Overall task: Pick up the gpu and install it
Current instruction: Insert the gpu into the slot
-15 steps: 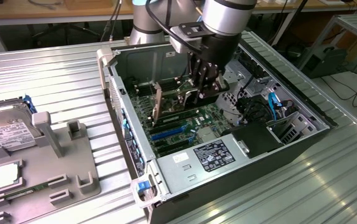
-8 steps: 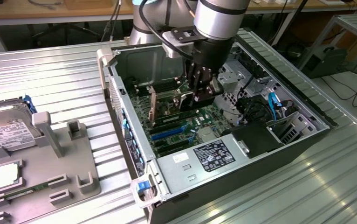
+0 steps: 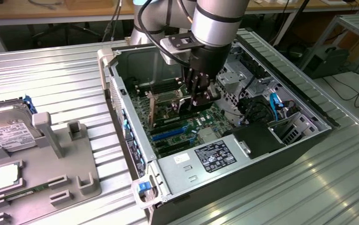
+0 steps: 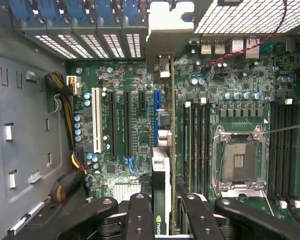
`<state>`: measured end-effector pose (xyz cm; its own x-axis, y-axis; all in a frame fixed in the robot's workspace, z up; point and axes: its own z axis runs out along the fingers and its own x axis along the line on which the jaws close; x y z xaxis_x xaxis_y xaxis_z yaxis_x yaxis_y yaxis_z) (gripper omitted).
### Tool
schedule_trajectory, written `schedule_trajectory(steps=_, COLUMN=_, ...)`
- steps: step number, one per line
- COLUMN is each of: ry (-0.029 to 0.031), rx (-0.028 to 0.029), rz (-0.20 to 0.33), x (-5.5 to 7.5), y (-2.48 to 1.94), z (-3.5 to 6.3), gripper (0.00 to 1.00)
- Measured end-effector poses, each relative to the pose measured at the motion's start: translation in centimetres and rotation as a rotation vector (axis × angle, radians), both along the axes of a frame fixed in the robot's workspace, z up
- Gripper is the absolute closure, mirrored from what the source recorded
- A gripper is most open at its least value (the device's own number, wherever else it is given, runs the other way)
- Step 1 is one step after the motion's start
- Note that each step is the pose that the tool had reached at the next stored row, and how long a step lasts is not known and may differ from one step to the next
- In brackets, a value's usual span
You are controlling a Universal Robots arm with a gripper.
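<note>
Bright, even room light. Glare streaks across ribbed metal table (image 3: 329, 187) at 4 o'clock. Soft shade within computer case (image 3: 143, 65) near 11 o'clock. Pale sheen along gpu (image 4: 161, 185) edge.

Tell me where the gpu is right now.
The gpu is inside the open computer case, held edge-on in the gripper over the motherboard, at the blue slot next to the memory slots.

**The gpu (image 4: 161, 170) stands on edge in the case (image 3: 124, 110).**
Thin green card, dark face, silver end plate. The gripper (image 3: 197, 99) pinches it. In the exterior view it is at 12 o'clock from the blue slots (image 3: 167, 134).
</note>
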<state>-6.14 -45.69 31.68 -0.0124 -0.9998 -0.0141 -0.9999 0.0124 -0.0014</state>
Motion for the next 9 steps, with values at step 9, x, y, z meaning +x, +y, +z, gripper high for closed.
schedule_trajectory(steps=9, ry=0.0000, rx=-0.0001, rz=0.000, x=-0.7, y=0.11, z=-1.25, gripper=0.73)
